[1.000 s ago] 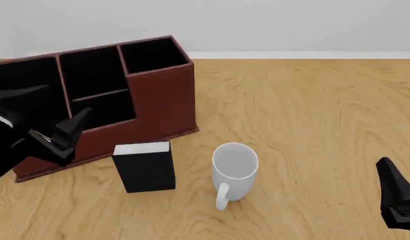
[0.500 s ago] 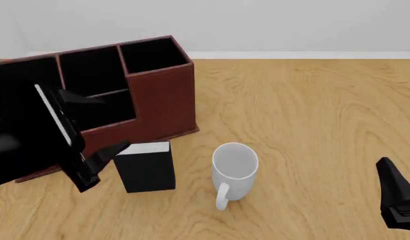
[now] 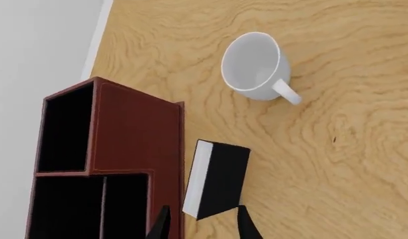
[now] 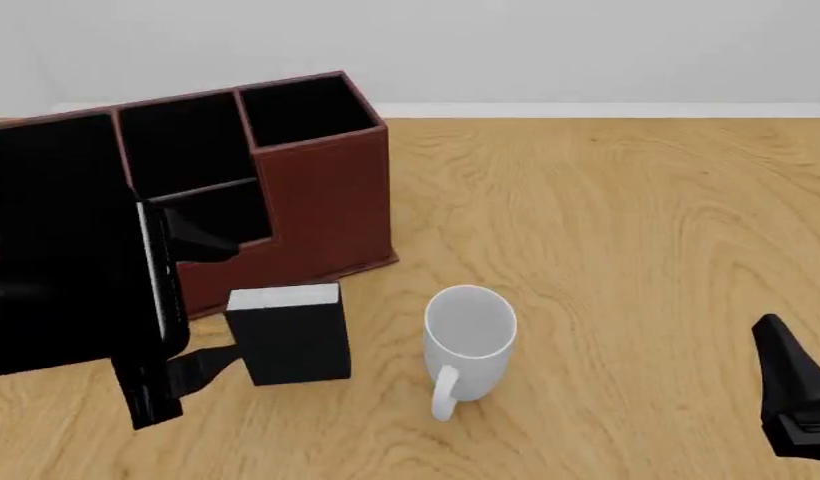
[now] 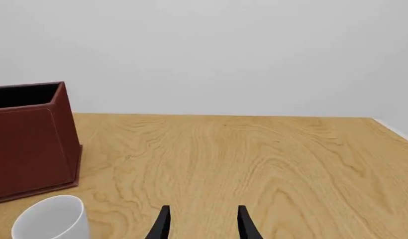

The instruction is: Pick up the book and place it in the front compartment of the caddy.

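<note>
The black book [image 4: 293, 342] with a white page edge stands upright on the table just in front of the reddish-brown caddy [image 4: 323, 200]. My left gripper [image 4: 207, 302] is open at the book's left side, one finger above and one below its left edge, not touching it. The left wrist view shows the book [image 3: 219, 180] just ahead of the left gripper [image 3: 202, 226] and beside the caddy [image 3: 134, 139]. The front compartment [image 4: 183, 140] is the lower middle pocket in front of the thin divider. My right gripper [image 4: 794, 400] rests open at the near right, far from the book.
A white mug [image 4: 469, 335] stands upright just right of the book, handle toward me; it also shows as the mug [image 3: 253, 63] and the mug [image 5: 48, 219] in the wrist views. The caddy's wide end pocket [image 4: 43, 190] lies behind my left arm.
My left gripper has swung down from in front of the caddy to the book's left side, its fingers now spread around that edge. The book, the mug and the right arm have not moved.
</note>
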`<move>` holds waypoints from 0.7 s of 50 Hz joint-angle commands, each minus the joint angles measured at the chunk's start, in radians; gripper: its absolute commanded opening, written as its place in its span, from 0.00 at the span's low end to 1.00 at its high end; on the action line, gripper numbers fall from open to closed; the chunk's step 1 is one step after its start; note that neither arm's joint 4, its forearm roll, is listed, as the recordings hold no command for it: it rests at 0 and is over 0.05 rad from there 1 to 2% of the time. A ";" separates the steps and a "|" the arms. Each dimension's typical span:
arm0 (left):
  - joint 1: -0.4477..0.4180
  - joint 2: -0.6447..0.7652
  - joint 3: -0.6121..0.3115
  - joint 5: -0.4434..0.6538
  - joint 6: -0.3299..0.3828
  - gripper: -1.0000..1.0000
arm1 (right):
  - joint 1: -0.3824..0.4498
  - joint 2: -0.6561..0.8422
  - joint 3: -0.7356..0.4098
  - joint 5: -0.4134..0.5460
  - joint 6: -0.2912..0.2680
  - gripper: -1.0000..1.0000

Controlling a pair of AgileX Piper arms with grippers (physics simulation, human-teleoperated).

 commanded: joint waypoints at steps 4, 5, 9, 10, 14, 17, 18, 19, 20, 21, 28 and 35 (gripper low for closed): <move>0.055 0.045 -0.065 0.086 0.080 1.00 | 0.000 0.000 0.000 0.000 0.000 1.00; 0.059 0.053 -0.084 0.102 0.086 1.00 | 0.000 0.000 0.000 0.000 0.000 1.00; 0.038 0.063 -0.053 0.084 0.095 1.00 | 0.000 0.000 0.000 0.000 0.000 1.00; 0.044 0.070 -0.042 0.082 0.120 1.00 | 0.000 0.000 0.000 0.000 0.000 1.00; 0.060 0.102 -0.061 0.077 0.143 1.00 | 0.000 0.000 0.000 0.000 0.000 1.00; 0.056 0.114 -0.080 0.087 0.145 1.00 | 0.000 0.000 0.000 0.000 0.000 1.00; 0.064 0.126 -0.088 0.085 0.147 1.00 | 0.000 0.000 0.000 0.000 0.000 1.00; 0.071 0.133 -0.090 0.080 0.154 1.00 | 0.000 0.000 0.000 0.000 0.000 1.00; 0.067 0.141 -0.096 0.075 0.153 1.00 | 0.000 0.000 0.000 0.000 0.000 1.00; 0.065 0.147 -0.102 0.074 0.148 1.00 | 0.000 0.000 0.000 0.000 0.000 1.00; 0.078 0.193 -0.112 0.054 0.159 1.00 | 0.000 0.000 0.000 0.000 0.000 1.00; 0.080 0.235 -0.129 0.034 0.150 1.00 | 0.000 0.000 0.000 0.000 0.000 1.00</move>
